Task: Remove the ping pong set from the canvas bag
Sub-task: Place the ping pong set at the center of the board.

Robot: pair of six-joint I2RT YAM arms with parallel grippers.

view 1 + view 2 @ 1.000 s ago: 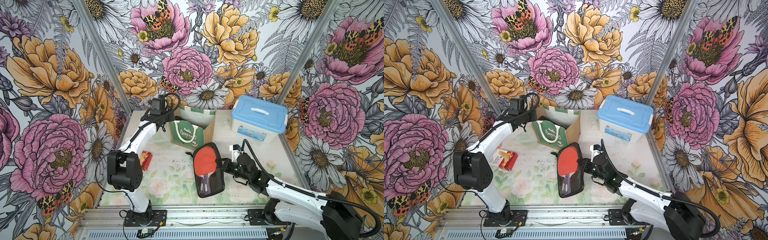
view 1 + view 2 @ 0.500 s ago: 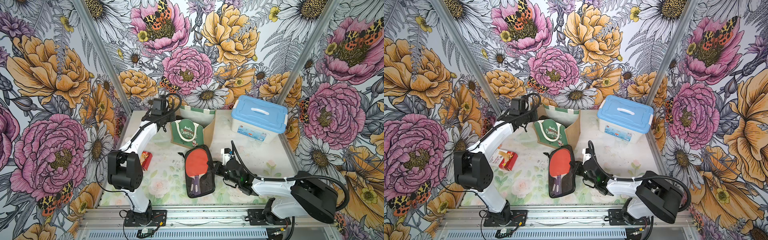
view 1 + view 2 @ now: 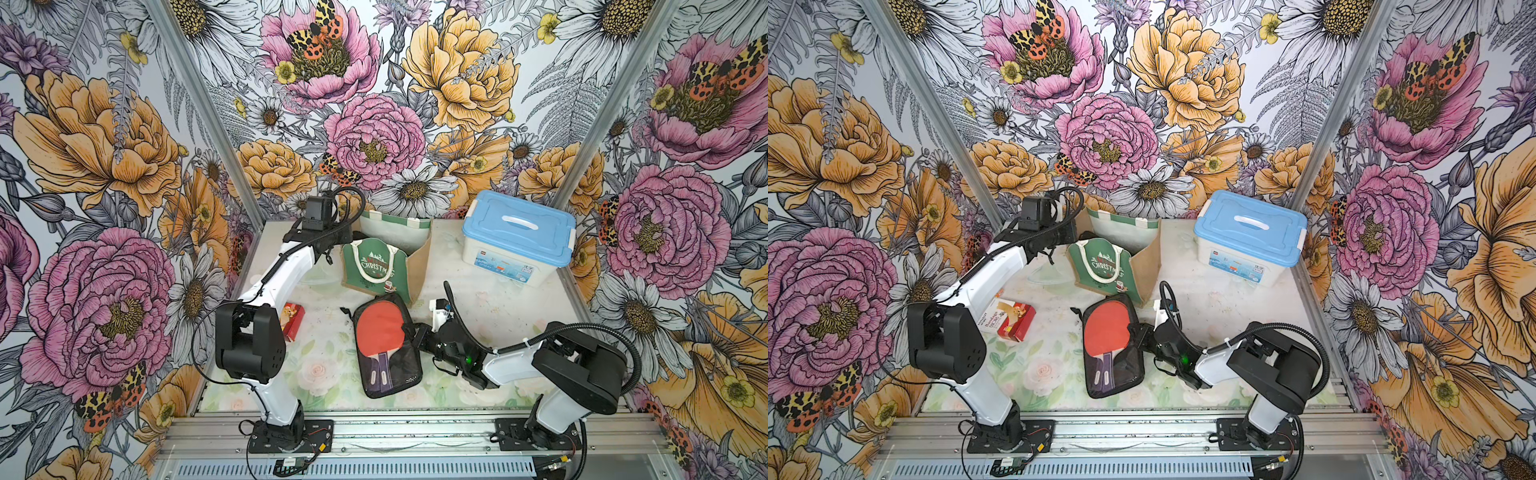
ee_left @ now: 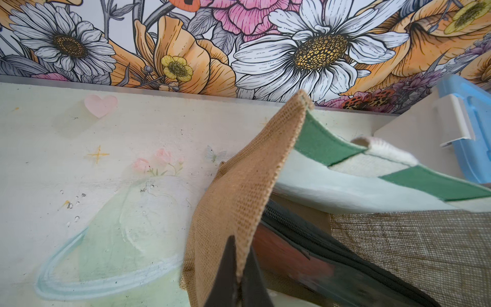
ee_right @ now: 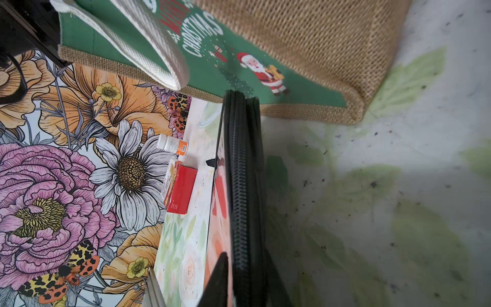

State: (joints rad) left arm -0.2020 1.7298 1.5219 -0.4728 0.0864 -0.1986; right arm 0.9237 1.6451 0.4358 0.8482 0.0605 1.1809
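Ping pong set [image 3: 386, 345]: flat black pouch with a rounded far end. Its see-through face shows a red rubber paddle blade and dark handles. A black coil zip runs round the edge [image 5: 241, 186]
Set, position: tilted, its right edge raised off the table [image 3: 478, 299], fully outside the bag and just in front of its green face. The far end reaches the bag's base; whether they touch cannot be told
Canvas bag [image 3: 374, 266]: small boxy tote standing upright at the back middle of the table, mouth open. The front is smooth green with a white "CHRISTMAS" print and a Santa figure [image 5: 265, 71]. The sides are coarse open-weave tan burlap and the handles are white and woven
Left gripper [image 4: 240, 265]: dark tapered fingers pressed together on the burlap edge at the bag's left rim, pinching the cloth between them
Right gripper [image 5: 247, 281]: low over the table at the pouch's right edge [image 3: 413, 336]. Two dark fingers flank the zip edge; whether they press on it cannot be told
Plastic box [image 3: 519, 237]: white rectangular tub with a blue lid that has a white handle, at the back right, apart from the bag
Red carton [image 3: 1013, 320]: small rectangular box, red with a pale printed face, lying left of the pouch
Bottle [image 5: 172, 144]: small white cylinder with an orange label, upright beyond the carton
Table, surface: pale, matte and speckled, with a faded floral print
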